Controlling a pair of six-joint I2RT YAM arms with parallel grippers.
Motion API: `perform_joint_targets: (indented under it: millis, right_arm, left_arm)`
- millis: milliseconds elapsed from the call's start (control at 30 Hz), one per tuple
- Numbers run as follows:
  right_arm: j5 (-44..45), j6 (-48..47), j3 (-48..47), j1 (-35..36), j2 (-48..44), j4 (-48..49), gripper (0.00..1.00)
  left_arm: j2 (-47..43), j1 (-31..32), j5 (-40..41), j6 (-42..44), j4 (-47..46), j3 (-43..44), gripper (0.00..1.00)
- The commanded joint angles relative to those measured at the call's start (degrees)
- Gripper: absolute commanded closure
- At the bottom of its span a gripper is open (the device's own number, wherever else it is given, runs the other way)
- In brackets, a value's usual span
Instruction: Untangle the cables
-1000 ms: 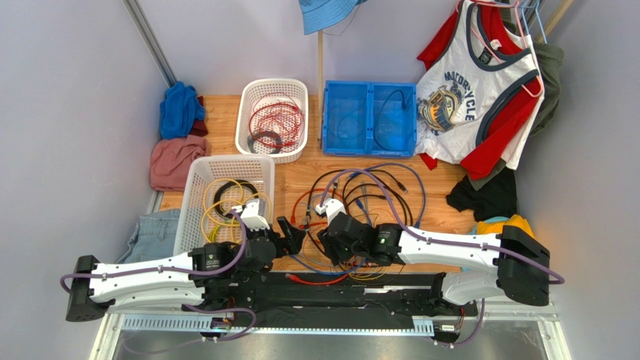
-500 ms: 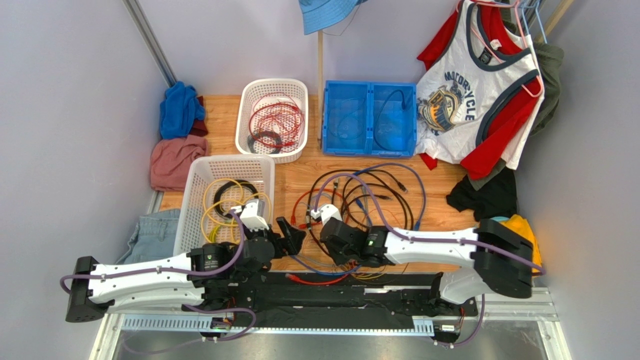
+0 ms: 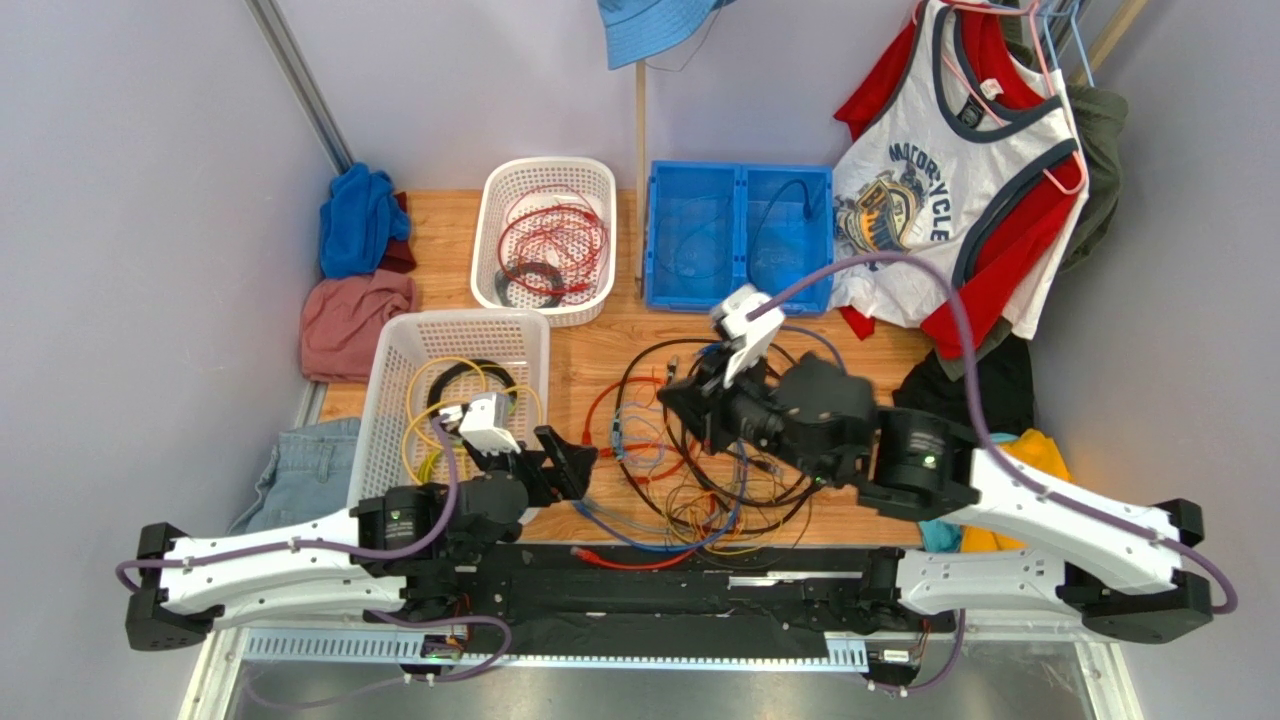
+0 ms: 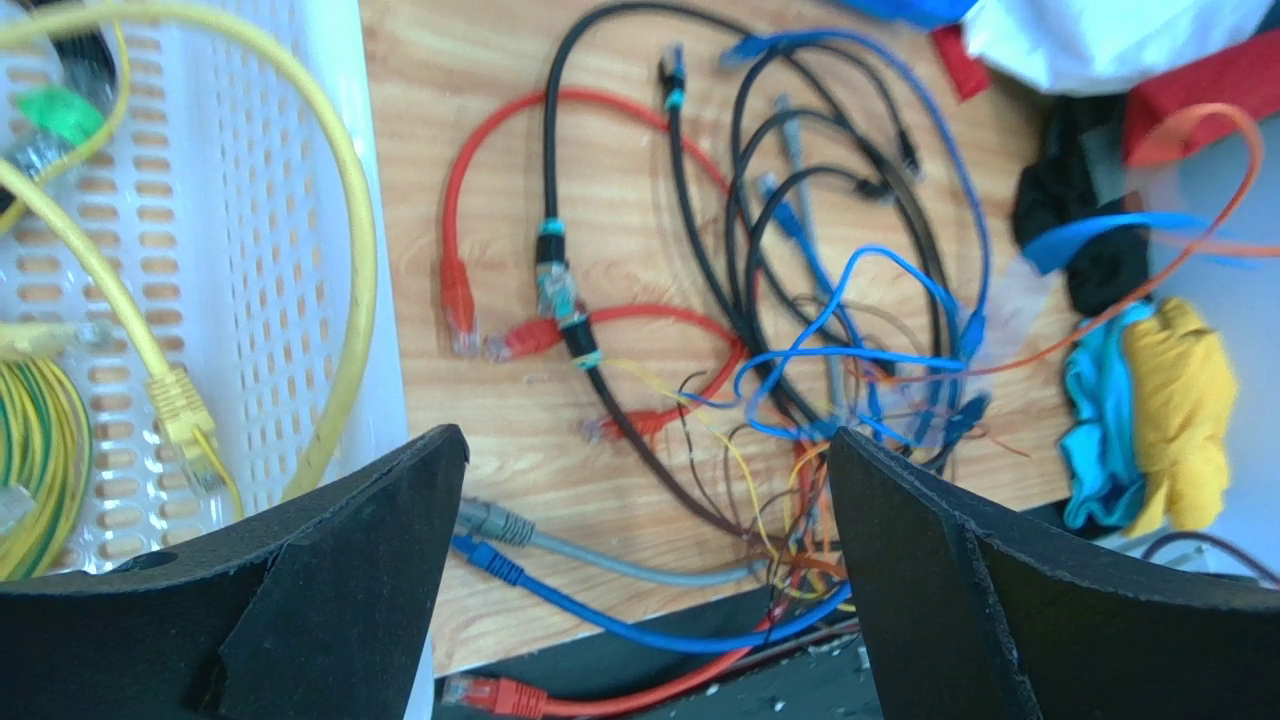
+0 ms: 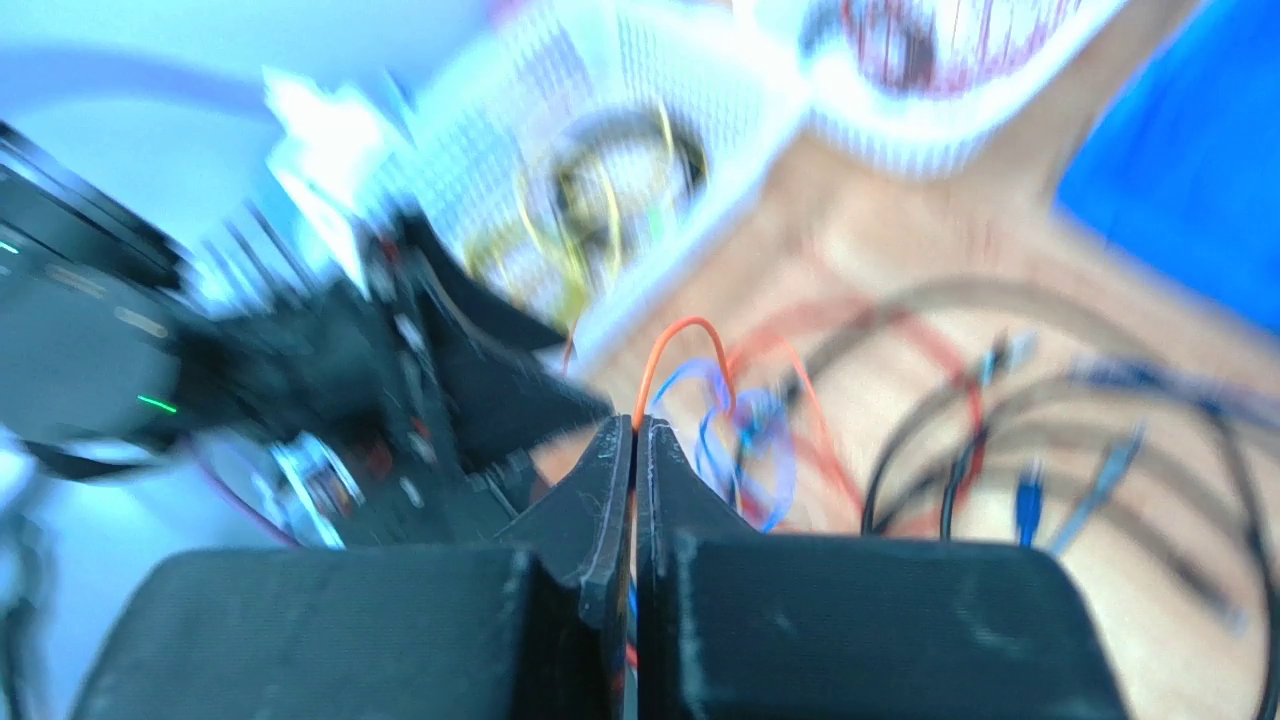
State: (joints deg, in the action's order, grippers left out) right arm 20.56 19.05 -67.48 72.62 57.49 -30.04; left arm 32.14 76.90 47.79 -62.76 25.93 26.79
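Top external: pulling-out step in hand, cables (image 3: 706,465) heaped mid-bench (image 3: 601,338). Left wrist: left claw (image 4: 646,510) spread wide, gripping nothing. Right wrist: right claw (image 5: 633,435) pressed together, pinching a thin orange cord (image 5: 684,326); next, probably drawing it clear of the blue loops (image 5: 751,435)

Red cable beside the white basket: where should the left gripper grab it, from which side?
Grip the red cable on its left arc just past the plug, lowering the left gripper from the basket side. There it lies alone on wood; rightward a black cable crosses it.
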Motion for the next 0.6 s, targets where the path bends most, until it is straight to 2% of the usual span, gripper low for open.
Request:
perform_joint_targets:
  millis: [0, 333, 433, 567]
  right_arm:
    - [3.2, -6.7, -10.5, 0.2, -0.5, -2.9, 1.0]
    - [8.2, -5.7, -4.5, -0.4, -5.6, -2.5, 1.0]
    - [12.6, -6.3, -4.8, -0.4, -9.4, -3.6, 1.0]
    - [15.6, -8.0, -6.4, -0.4, -13.6, -4.1, 1.0]
  left_arm:
    - [-4.0, 0.3, 4.8, 7.3, -2.4, 4.1, 0.01]
    - [-8.3, 0.3, 2.7, 15.4, -10.8, 2.5, 0.01]
    - [-10.5, 0.3, 5.9, 18.3, -8.7, 5.5, 0.01]
    - [-15.0, 0.3, 10.4, 27.8, -9.2, 9.3, 0.01]
